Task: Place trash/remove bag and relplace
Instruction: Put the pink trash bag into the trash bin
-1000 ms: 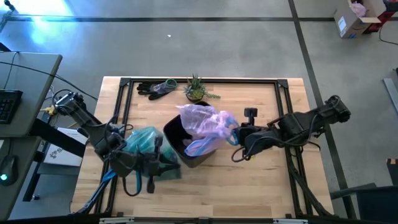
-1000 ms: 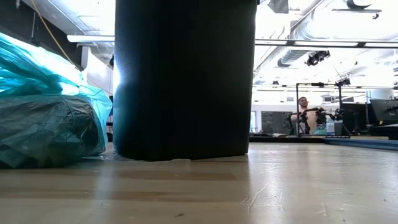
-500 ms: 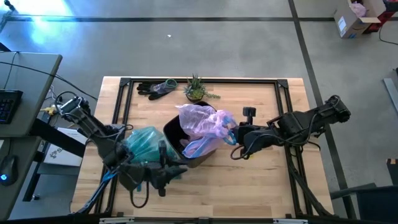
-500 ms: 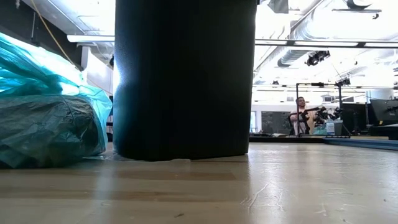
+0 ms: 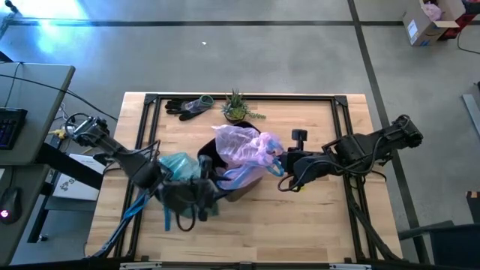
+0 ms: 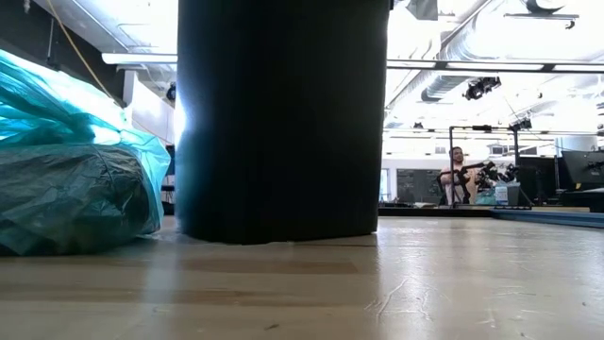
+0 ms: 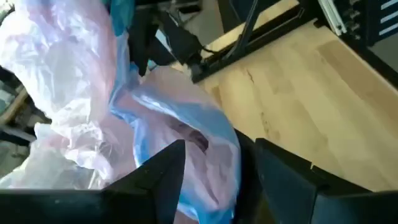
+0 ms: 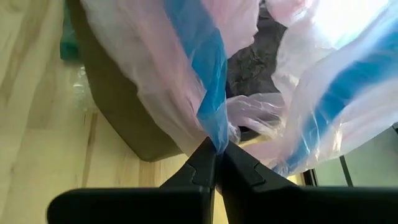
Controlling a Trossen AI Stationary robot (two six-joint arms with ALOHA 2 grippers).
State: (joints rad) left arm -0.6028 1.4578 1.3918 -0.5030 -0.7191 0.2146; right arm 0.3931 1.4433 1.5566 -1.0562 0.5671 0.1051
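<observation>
The bag [image 5: 178, 166] near the surface's left edge is translucent teal, and the thin bag [image 5: 244, 146] over the black bin [image 5: 208, 155] is pale pink with blue drawstring bands. The surface [image 5: 315, 210] is light wood framed in black. A green plant [image 5: 237, 106] and dark gloves [image 5: 184, 106] sit along its far edge.

A: What sits at the far edge of the worktop [image 5: 315, 225]?
B: A pair of dark gloves [image 5: 187, 106], with a small green plant [image 5: 237, 107] just beside them.
A: And beyond the worktop?
B: A cardboard box [image 5: 427, 21] on the floor, a keyboard [image 5: 9, 126] on a side desk, and a person [image 6: 458, 175] across the room.
</observation>
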